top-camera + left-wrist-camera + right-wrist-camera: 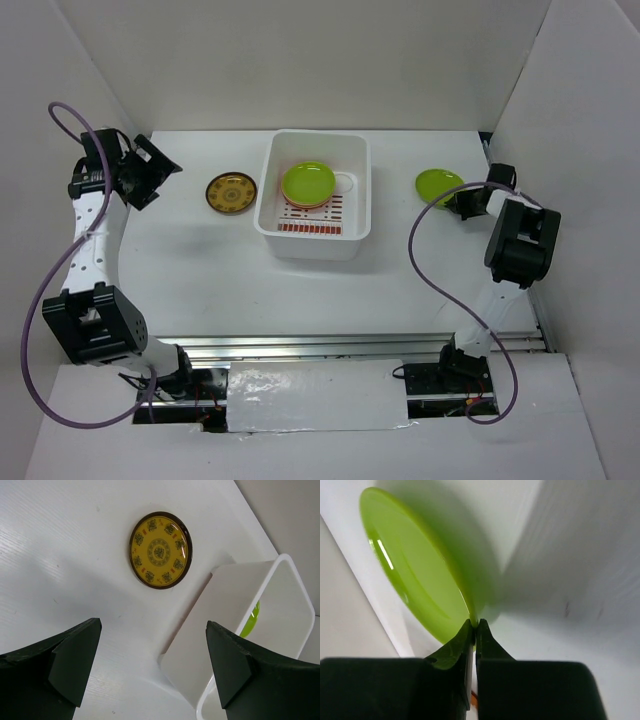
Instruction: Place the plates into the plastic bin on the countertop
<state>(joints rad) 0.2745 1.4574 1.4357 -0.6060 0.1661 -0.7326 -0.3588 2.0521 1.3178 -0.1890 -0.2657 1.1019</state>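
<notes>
One lime plate point(415, 570) is pinched rim-first in the right claw point(474, 624).

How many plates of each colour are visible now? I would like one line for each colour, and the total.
Lime green plates: 2 (one in the plastic bin, one pinched by the right gripper)
Brown-and-gold plate: 1 (on the countertop)
Orange plate: 1 (only its rim shows under the green one in the bin)
Total: 4 visible
</notes>
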